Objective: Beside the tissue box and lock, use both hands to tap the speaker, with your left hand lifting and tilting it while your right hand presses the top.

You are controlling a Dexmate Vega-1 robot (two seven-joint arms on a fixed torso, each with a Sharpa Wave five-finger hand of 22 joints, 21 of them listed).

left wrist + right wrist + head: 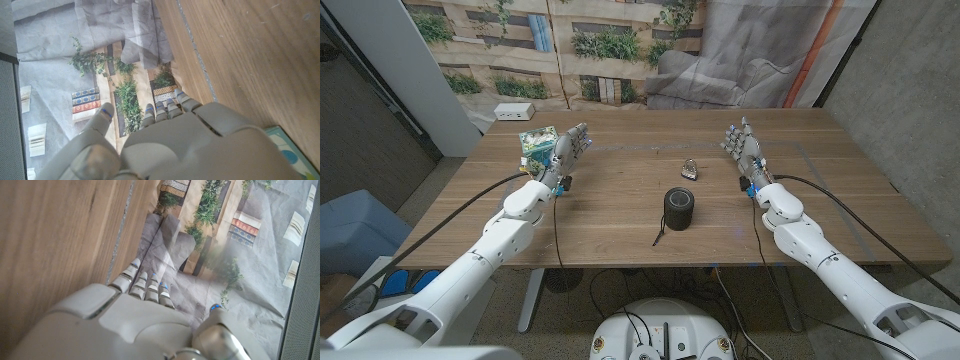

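Speaker (678,209) is where I'm aiming, but I'm starting from the big things: the wooden table (620,225) is carrying everything, and the small dark cylinder is standing upright near its middle, closer to my edge, its thin cord trailing toward me.

My left hand (566,148) is hovering at the table's left with fingers apart and holding nothing, just beside the green-patterned tissue box (536,141). My right hand (742,140) is waiting at the right, likewise spread and empty, well apart from the cylinder. In the wrist views I'm seeing the back of each hand, left (190,145) and right (130,330), fingers extended against the backdrop beyond the table.

Just beyond the cylinder is lying a small metallic object, probably the lock (690,170), though it is too small to be sure.

I'm judging that nothing has begun. To do it well, I'm planning to bring the left in low from the side, wrap the body below its top, avoid the cord and lock, then tilt gently before pressing.
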